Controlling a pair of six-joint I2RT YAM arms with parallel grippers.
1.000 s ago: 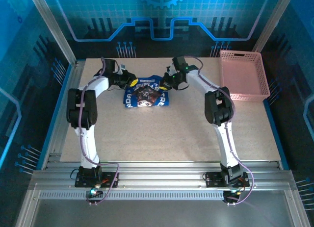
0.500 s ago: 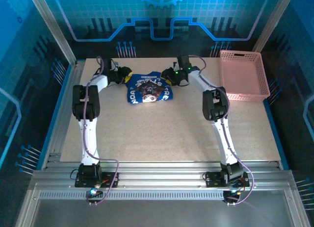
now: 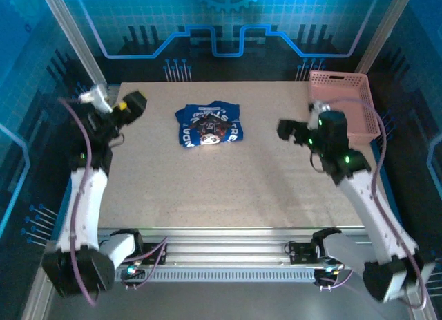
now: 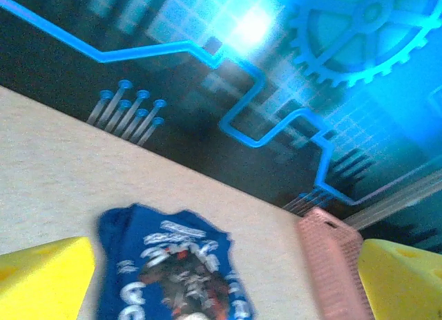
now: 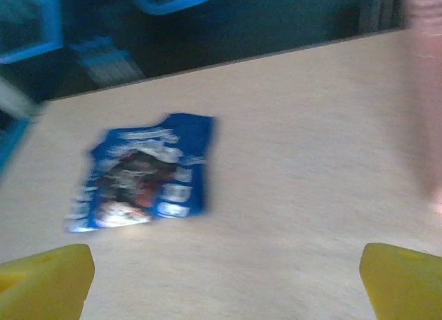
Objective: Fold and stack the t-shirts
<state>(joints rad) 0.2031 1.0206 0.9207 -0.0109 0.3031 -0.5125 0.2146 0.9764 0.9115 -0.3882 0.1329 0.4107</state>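
A folded royal-blue t-shirt [image 3: 209,125] with white lettering round a dark print lies at the back middle of the table, touched by neither arm. It also shows in the left wrist view as the t-shirt [image 4: 173,268] and in the right wrist view as the t-shirt [image 5: 145,173]. My left gripper [image 3: 131,106] hangs open well to the shirt's left, raised off the table. My right gripper [image 3: 293,128] is open well to the shirt's right. In both wrist views the yellow fingertips [image 4: 43,278] [image 5: 45,282] stand wide apart with nothing between them.
A pink lattice basket [image 3: 343,104] stands at the table's back right corner, just behind the right arm; its wall is the pink basket [image 4: 331,265] in the left wrist view. Bare table [image 3: 235,189] stretches from the shirt to the near rail.
Both grippers let go of the shirt, opened wide and swung away, the left to the left edge, the right toward the basket. The shirt now lies flat and folded.
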